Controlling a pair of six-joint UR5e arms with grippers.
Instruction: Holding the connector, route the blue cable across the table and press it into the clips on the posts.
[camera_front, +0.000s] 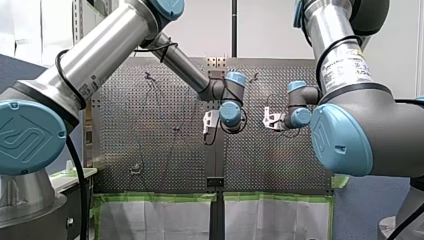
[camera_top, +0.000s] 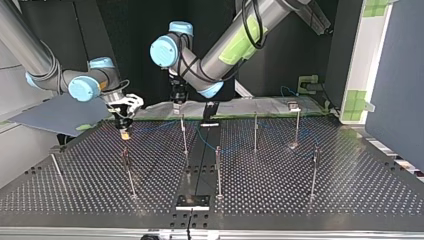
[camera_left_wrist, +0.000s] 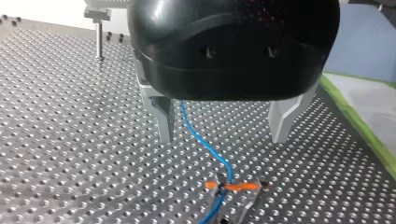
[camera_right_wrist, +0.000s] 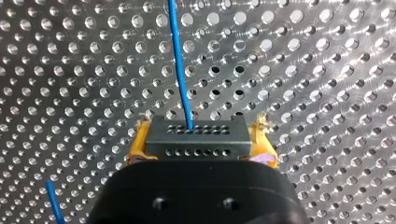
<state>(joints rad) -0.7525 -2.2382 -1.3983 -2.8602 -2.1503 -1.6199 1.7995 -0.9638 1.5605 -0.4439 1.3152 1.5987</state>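
- The connector (camera_right_wrist: 195, 139), a grey block with two rows of small holes, sat clamped between the yellow pads (camera_right_wrist: 137, 148) of my right gripper (camera_right_wrist: 200, 142), close over the perforated table (camera_right_wrist: 327, 70).
- The blue cable (camera_right_wrist: 180, 65) left the connector's holed face and ran straight ahead of that gripper, toward its twelve o'clock. A second short stretch of blue showed beside the gripper body at about eight o'clock.
- In the left wrist view the cable passed between the metal fingers (camera_left_wrist: 163, 116) of my left gripper (camera_left_wrist: 223, 137), close beside one finger and well clear of the other. The fingers stood spread wide and gripped nothing.
- Just ahead of the left gripper the cable crossed a small orange clip on top of a post.
- In the top view my right gripper hung at about ten o'clock, near the table's far corner. My left gripper hung at about eleven o'clock by the far edge, just behind a thin post (camera_top: 184, 135).
- Other posts (camera_top: 218, 172) stood well apart from nine o'clock round to three o'clock, with bare perforated lanes between them and open plate toward the near edge at five o'clock.
- Green tape (camera_left_wrist: 359, 121) marked the table's edge on one side of the left gripper. On the other side bare plate ran out to a clip-topped post (camera_left_wrist: 99, 37).
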